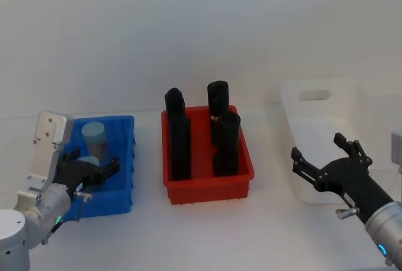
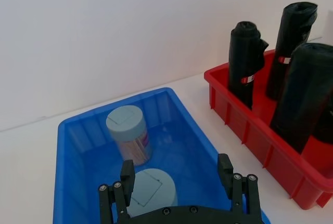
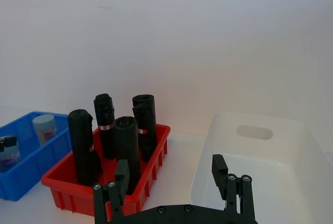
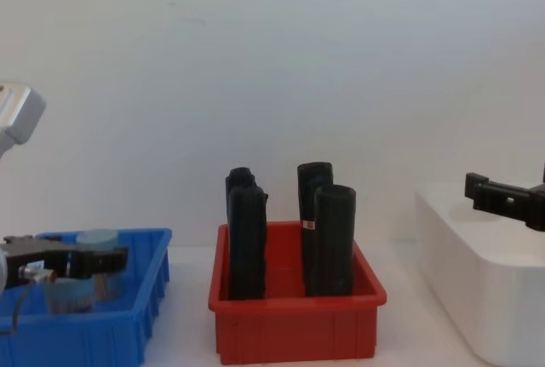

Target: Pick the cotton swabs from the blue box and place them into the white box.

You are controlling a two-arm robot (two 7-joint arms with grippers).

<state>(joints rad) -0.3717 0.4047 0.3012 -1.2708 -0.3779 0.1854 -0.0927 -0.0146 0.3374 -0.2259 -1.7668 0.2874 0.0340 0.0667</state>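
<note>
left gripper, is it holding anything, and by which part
Nothing held: left gripper open over the nearer cotton swabs jar; right gripper open, empty.

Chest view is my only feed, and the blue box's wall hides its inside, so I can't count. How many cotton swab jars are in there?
Observer: Two. The far jar stands upright toward the back wall of the blue box, and the near jar sits lid-up closer to the robot.
Operator: Has the left hand got one?
Observer: No. The left hand is open above the near jar, its fingers either side of the lid.
Operator: Anything in the white box?
Observer: Nothing in the part of the white box that the right wrist view shows, below the open right hand.
</note>
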